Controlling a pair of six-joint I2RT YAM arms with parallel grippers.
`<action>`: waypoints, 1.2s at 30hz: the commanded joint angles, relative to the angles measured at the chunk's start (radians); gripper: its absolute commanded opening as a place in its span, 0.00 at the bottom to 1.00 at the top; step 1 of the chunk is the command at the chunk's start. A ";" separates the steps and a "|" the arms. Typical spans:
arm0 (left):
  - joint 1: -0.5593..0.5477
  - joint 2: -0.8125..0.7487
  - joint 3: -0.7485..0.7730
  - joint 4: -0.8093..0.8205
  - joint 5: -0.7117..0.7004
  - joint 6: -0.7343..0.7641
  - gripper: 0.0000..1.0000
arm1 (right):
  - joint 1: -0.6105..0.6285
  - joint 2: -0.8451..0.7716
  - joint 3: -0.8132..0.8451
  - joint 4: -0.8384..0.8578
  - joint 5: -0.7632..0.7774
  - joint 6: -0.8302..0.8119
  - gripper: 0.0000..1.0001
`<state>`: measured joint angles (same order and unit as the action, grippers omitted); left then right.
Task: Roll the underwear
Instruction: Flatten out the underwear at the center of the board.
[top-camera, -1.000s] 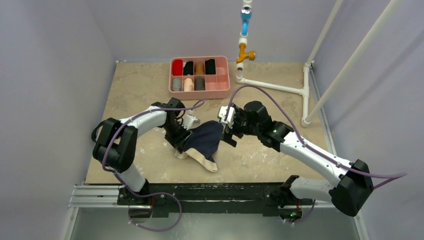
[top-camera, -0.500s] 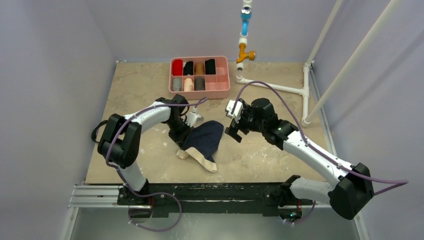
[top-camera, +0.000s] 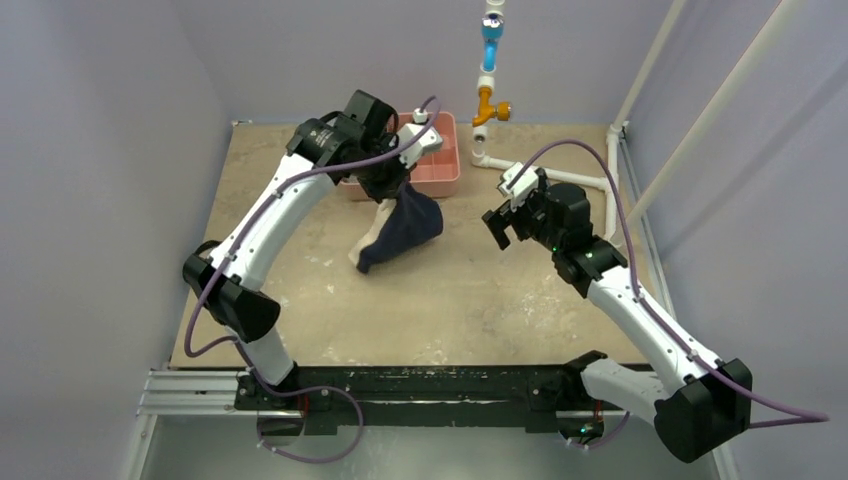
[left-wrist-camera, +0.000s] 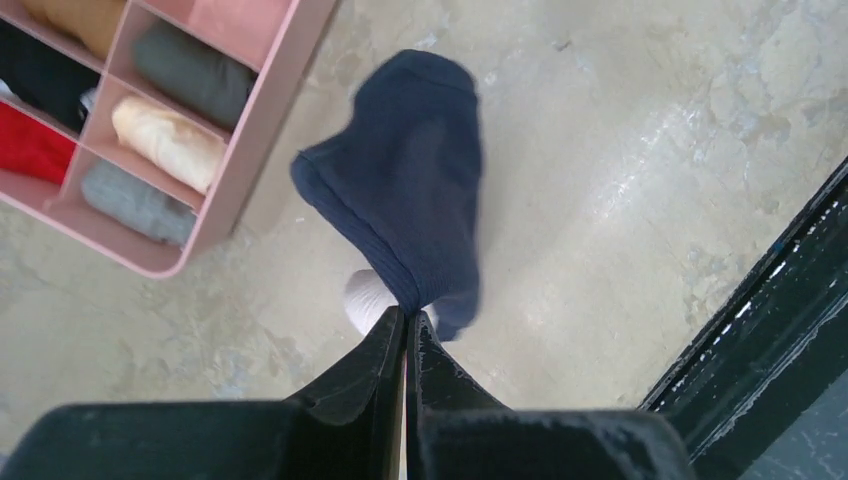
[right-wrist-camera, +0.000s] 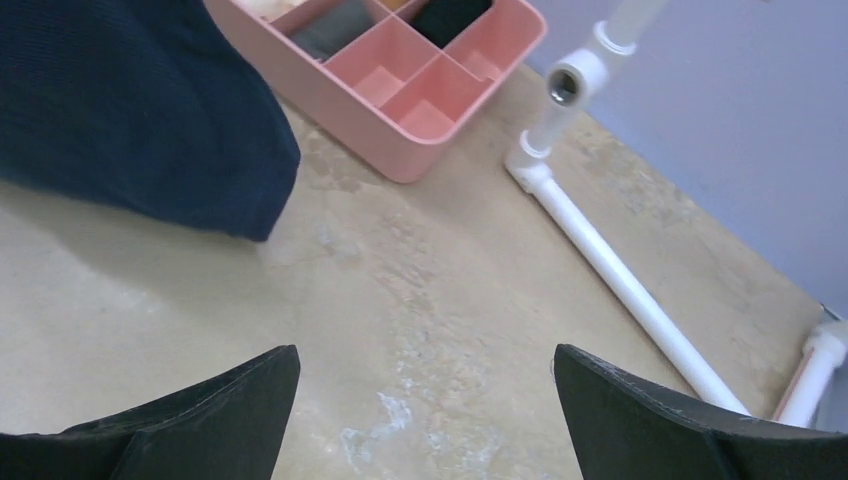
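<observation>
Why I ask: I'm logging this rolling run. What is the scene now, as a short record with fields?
left gripper: shut on the underwear, raised above the table
underwear: navy, unrolled, hanging from the left gripper
right gripper: open, empty, apart from the underwear
pink organizer tray: holds fabric rolls; some compartments empty
task stage: rolling not yet done
</observation>
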<state>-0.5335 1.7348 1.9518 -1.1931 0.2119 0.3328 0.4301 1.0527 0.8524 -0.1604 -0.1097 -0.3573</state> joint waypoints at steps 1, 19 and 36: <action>-0.128 -0.022 0.009 -0.121 -0.098 0.045 0.00 | -0.045 -0.035 0.009 0.069 0.097 0.059 0.99; -0.327 -0.380 -0.792 0.143 -0.127 0.035 0.53 | -0.077 0.129 -0.003 -0.076 -0.278 -0.071 0.99; 0.195 -0.530 -0.899 0.298 0.088 0.012 0.53 | 0.357 0.345 0.039 -0.240 -0.288 -0.261 0.94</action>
<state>-0.4019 1.2179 1.0695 -0.9585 0.2455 0.3740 0.6998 1.3487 0.8482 -0.3607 -0.4095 -0.5728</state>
